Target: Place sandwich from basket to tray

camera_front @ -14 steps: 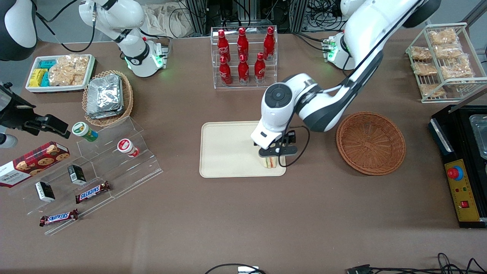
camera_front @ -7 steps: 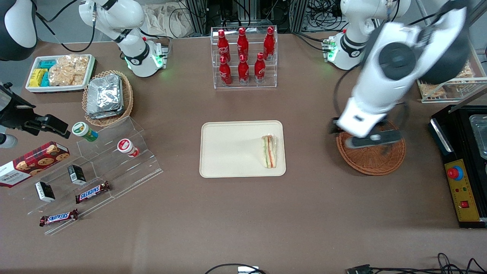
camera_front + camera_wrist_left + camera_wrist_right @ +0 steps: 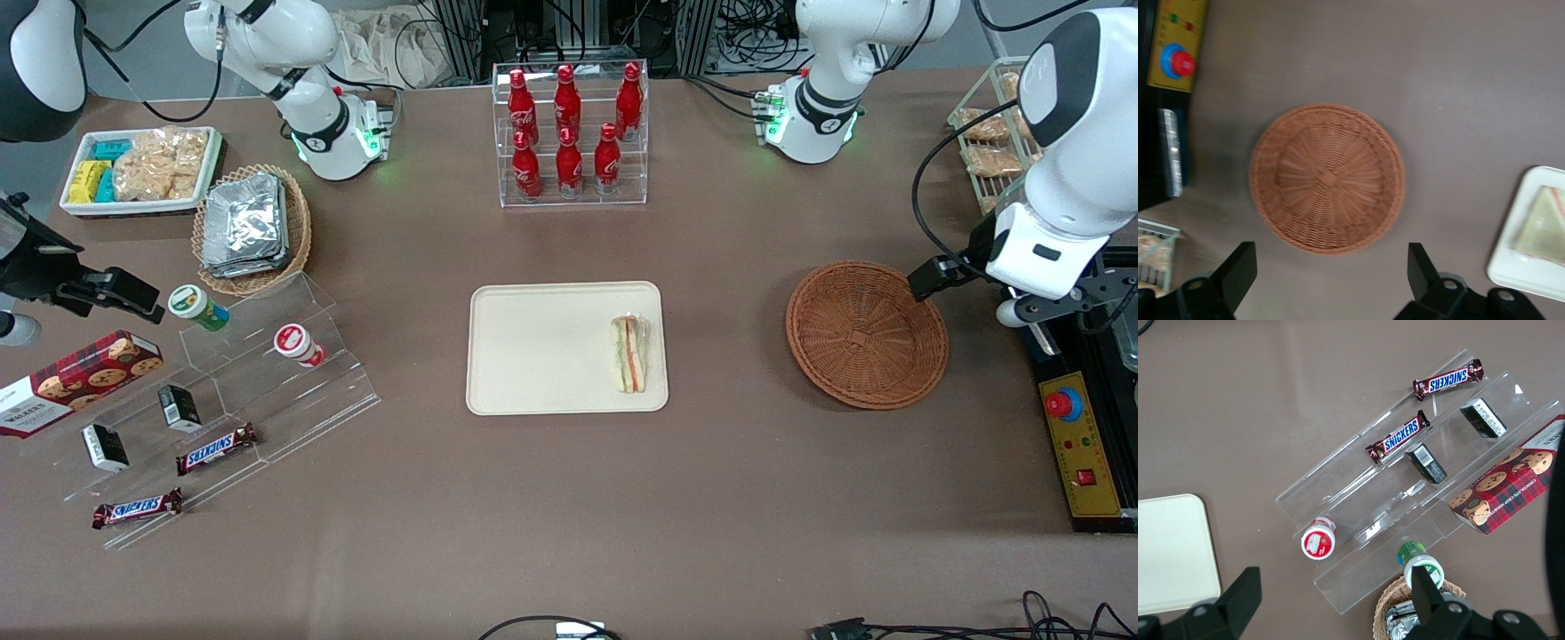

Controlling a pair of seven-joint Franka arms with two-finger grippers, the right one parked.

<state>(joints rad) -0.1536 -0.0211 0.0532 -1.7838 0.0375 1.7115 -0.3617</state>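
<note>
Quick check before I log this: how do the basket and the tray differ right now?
The basket is round, brown wicker and holds nothing; the tray is a flat cream rectangle with the sandwich on it. The basket lies toward the working arm's end, the tray mid-table. Both rest flat. The gripper hangs open above the basket.

We read "SNICKERS" on two bars (image 3: 1448, 380) (image 3: 1398, 437) by the clear stand, lower left of the front view. "WALKERS" on the red cookie box (image 3: 71, 378), left edge. Bottle (image 3: 569, 164) script unreadable.

Gripper (image 3: 1328, 277) above the basket, fingers apart.
</note>
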